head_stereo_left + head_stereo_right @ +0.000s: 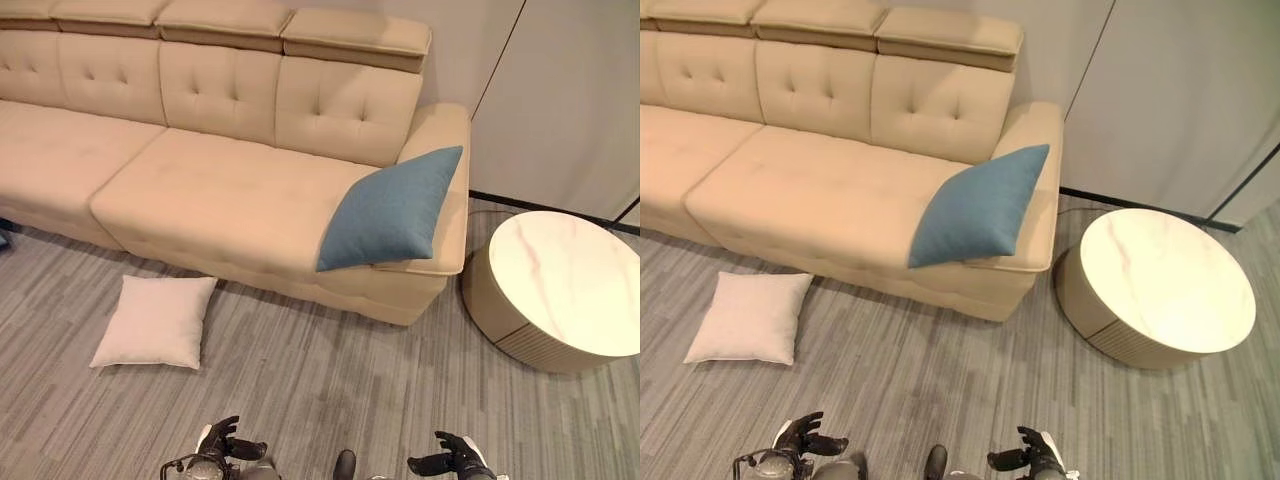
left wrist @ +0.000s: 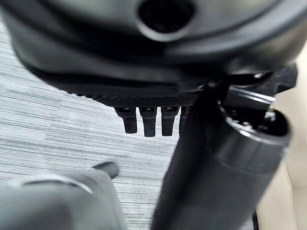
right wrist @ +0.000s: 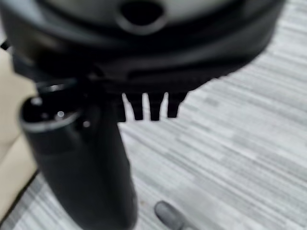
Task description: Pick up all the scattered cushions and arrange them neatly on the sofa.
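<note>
A white cushion point(image 1: 155, 322) lies flat on the grey carpet just in front of the beige sofa point(image 1: 210, 195), to my left. A blue cushion point(image 1: 390, 210) leans tilted against the sofa's right armrest, one corner hanging over the seat's front edge. My left hand point(image 1: 225, 445) and right hand point(image 1: 455, 458) hang low, well short of both cushions. The left wrist view has the left hand's fingers point(image 2: 148, 120) straight over bare carpet, holding nothing. The right hand's fingers point(image 3: 148, 108) are also straight and empty.
A round low table point(image 1: 565, 285) with a pale marbled top stands right of the sofa's armrest. A light wall point(image 1: 560, 90) runs behind it. Striped grey carpet point(image 1: 330, 380) stretches between me and the sofa.
</note>
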Motion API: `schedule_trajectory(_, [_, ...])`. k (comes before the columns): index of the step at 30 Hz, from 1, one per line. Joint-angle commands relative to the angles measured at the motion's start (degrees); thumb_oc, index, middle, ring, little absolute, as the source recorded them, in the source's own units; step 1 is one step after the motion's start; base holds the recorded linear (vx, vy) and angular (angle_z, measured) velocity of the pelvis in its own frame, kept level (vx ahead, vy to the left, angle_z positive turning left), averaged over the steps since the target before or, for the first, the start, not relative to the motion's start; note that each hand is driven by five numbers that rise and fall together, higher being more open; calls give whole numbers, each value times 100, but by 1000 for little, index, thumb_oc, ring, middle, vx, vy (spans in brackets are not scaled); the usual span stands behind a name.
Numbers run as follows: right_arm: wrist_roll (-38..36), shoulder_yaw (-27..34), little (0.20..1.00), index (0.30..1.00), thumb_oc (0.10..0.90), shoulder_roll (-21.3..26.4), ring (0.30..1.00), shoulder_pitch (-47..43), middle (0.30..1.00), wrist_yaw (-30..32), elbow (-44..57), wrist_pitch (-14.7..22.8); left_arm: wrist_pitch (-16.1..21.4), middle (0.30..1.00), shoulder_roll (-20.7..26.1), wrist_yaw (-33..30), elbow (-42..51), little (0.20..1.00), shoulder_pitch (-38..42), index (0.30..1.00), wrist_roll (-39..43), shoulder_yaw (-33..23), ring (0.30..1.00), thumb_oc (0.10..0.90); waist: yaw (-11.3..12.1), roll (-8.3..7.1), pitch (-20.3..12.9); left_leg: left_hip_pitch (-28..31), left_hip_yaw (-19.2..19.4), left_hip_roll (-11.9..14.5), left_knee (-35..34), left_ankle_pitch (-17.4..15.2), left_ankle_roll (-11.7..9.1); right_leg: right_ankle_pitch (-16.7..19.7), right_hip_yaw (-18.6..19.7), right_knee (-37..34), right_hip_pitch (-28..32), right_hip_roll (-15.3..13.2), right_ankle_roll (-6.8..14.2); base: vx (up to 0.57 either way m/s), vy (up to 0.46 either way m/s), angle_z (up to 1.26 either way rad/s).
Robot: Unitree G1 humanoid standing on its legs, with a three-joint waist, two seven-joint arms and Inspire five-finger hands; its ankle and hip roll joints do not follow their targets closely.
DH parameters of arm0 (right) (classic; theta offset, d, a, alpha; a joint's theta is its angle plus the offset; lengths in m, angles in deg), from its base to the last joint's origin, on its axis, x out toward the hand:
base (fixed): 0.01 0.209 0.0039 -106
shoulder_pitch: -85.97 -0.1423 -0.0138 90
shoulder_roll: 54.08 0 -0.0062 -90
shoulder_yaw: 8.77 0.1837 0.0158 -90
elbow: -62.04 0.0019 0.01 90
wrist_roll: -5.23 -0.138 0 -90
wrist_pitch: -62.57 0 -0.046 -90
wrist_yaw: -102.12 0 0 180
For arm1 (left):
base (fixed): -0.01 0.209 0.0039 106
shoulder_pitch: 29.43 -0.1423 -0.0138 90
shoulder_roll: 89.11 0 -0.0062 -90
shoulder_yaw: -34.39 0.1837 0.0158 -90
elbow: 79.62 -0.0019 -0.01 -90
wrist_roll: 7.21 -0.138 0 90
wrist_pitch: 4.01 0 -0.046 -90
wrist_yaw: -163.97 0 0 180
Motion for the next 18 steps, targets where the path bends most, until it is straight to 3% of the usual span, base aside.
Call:
schedule_trajectory(1, [-130,17,900,900,800,214,900,49,900,182,49,121,153,900,64,-53,49,900,-47,900,-6,288,900,800,74,-18,5,-33,148,-71,61,329,307,-469,662,299,-5,-232,792,110,118,7])
schedule_trajectory(8, [-55,12,900,900,800,58,900,20,900,178,141,125,87,900,82,-6,-83,900,-133,900,-80,213,900,800,112,73,-171,524,87,-422,-616,214,493,-525,866,951,-86,-410,996,165,209,-34])
schedule_trajectory(10, [-5,-67,900,900,800,6,900,-71,900,172,278,106,80,900,171,-25,-64,900,-144,900,-110,190,900,800,107,136,-122,708,132,-530,-702,115,681,-396,956,1813,-439,-535,1166,141,248,-15])
schedule_trajectory(13, [10,-81,900,900,800,3,900,-146,900,178,393,124,95,900,247,-35,-34,900,-144,900,-111,151,900,800,78,235,-72,913,220,-560,-823,33,801,-179,879,2560,-845,-660,1287,109,178,-20])
schedule_trajectory(16, [47,-66,900,900,800,26,900,-160,900,193,446,126,95,900,259,-34,-31,900,-156,900,-108,138,900,800,55,278,-68,1095,281,-594,-904,-44,837,-150,683,2568,-962,-787,1263,128,88,-3])
schedule_trajectory(18, [110,-94,900,900,800,70,900,-200,900,193,423,112,88,900,249,-2,-84,900,-161,900,-116,110,900,800,32,284,-98,1289,313,-652,-1001,-156,839,-175,358,1943,-1054,-790,1168,218,26,-20])
